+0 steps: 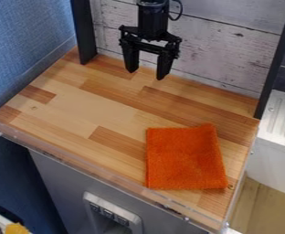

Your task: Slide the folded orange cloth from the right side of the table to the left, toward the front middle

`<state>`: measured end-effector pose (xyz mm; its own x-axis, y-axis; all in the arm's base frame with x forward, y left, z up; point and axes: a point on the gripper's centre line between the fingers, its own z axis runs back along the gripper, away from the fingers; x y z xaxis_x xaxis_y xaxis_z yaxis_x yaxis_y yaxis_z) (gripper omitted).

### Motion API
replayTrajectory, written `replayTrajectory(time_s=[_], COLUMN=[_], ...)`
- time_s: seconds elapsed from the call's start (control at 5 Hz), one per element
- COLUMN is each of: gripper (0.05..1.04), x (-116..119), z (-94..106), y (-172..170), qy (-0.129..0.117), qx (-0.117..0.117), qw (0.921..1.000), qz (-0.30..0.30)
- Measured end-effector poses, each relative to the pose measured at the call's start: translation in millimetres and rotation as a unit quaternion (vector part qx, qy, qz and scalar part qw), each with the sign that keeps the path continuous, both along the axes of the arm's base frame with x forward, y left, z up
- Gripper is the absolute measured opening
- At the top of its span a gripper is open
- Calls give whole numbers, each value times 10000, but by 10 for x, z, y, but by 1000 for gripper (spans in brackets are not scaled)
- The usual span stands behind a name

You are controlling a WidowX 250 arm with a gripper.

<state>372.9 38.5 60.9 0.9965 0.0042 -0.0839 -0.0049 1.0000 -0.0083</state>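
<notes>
Two spread fingers form the empty pincer (147, 75), well above orange cloth (185, 158).

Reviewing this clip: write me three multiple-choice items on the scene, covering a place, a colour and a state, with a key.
1. Where on the wooden tabletop does the cloth lie, as seen in the view?
A) upper left
B) lower right
C) upper right

2. What colour is the cloth?
A) orange
B) green
C) white

3. How is the gripper?
A) closed on the cloth
B) closed and empty
C) open and empty

Key:
1 B: it lies toward the tabletop's lower right corner.
2 A: its whole visible surface is orange.
3 C: its two fingers stand apart with nothing held between them.
</notes>
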Motion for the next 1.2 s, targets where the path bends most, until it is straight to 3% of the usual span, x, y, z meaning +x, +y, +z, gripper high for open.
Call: replayTrajectory(time_s=[0.2, 0.4, 0.6, 1.2], gripper=[998, 998, 998, 998], x=[-120, -270, -444, -952], z=[-151, -150, -132, -177], y=[-74, -270, -483, -905], qy=[127, -58, -260, -692], qx=[-38, -54, -45, -79], qw=[9993, 9951, 9849, 9367], qz=[-344, -990, -1712, -3433])
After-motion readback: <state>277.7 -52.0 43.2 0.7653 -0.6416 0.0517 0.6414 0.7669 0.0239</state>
